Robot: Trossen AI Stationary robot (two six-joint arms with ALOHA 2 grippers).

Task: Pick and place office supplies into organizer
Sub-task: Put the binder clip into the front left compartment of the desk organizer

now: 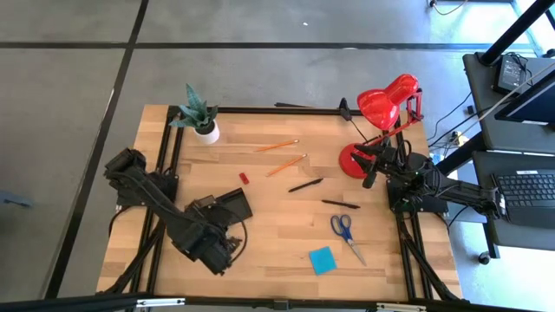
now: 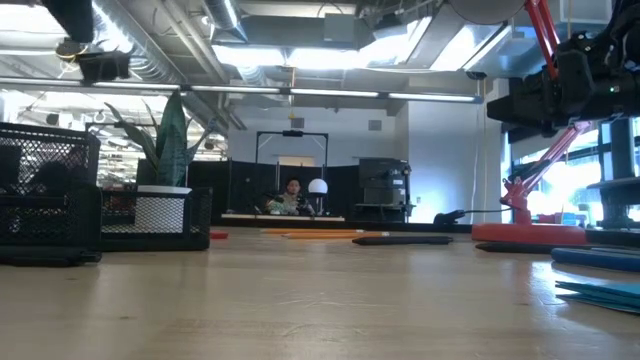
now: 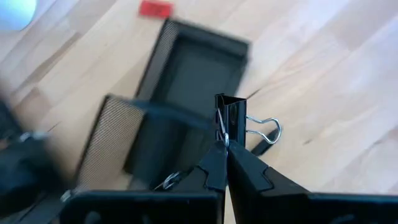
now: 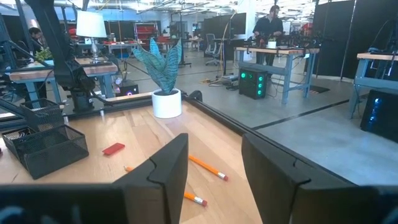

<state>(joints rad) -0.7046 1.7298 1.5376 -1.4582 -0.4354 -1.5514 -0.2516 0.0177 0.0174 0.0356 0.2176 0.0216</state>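
L fingers [image 3: 225,152] pinched shut on black binder clip [image 3: 231,118], organizer [image 3: 186,81] just beyond tips | do well: carry clip over a compartment before parting, release low | R fingers [image 4: 214,171] parted, empty, near lamp [image 1: 381,113]

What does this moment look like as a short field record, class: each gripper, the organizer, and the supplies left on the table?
left gripper: shut on a black binder clip, held above the organizer
right gripper: jaws open, empty, waiting near the red lamp
organizer: black mesh tray by the left arm
loose supplies: two orange pencils, three black pens, blue-handled scissors, blue sticky-note pad, small red piece
other: potted plant at a table corner
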